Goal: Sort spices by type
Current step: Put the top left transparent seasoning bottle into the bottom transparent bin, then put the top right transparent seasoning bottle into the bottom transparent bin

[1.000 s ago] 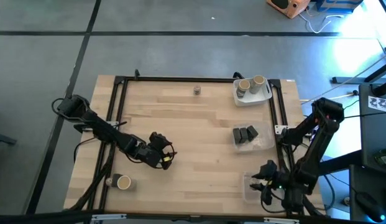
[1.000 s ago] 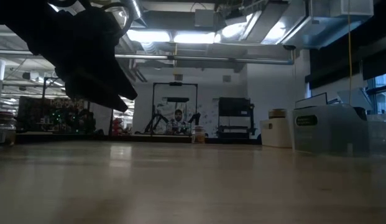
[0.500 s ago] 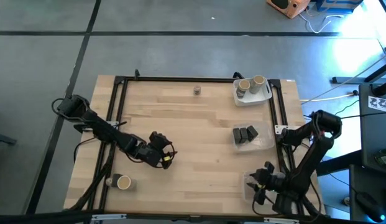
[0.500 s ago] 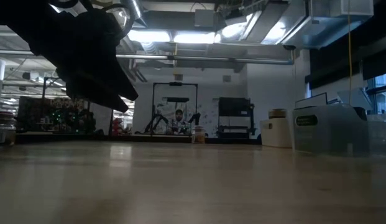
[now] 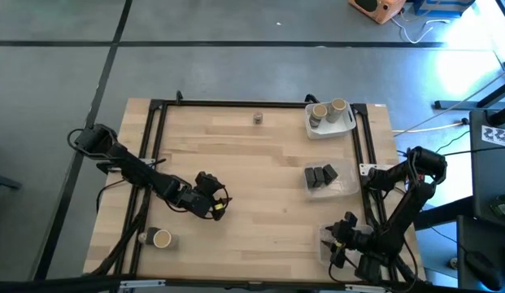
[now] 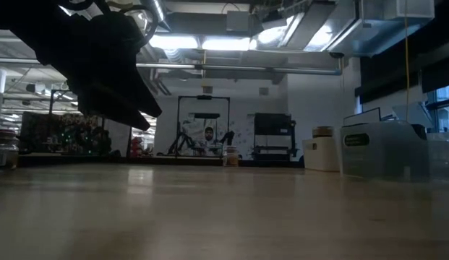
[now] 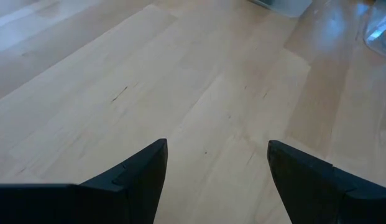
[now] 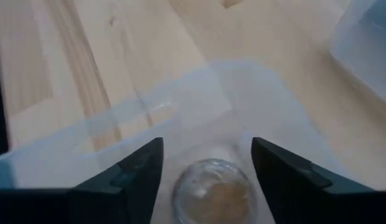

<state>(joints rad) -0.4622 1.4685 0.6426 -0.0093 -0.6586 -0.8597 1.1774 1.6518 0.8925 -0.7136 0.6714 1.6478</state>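
Note:
In the high view, two tan-topped jars (image 5: 337, 106) and a greyish one (image 5: 315, 122) stand in the white tray (image 5: 348, 124) at the far right. Dark grey blocks (image 5: 319, 175) sit in a clear tray. One small jar (image 5: 258, 118) stands alone near the far edge, and a tan-topped jar (image 5: 161, 238) stands at the near left. My right gripper (image 5: 340, 242) is open over the near-right clear tray (image 8: 180, 99), its fingers on either side of a round greyish-silver jar (image 8: 211, 190) on the tray floor. My left gripper (image 5: 215, 203) hovers open over bare wood (image 7: 217, 146).
A black frame (image 5: 158, 146) runs along the table's left, far and right sides. Bare wood fills the table's middle. In the low view the left gripper (image 6: 101, 65) hangs at the upper left, and the lone jar (image 6: 230, 155) and the trays (image 6: 383, 148) stand far off.
My right arm has lowered its gripper, with the jar, into the near-right clear tray. The left arm and all the other jars have kept still.

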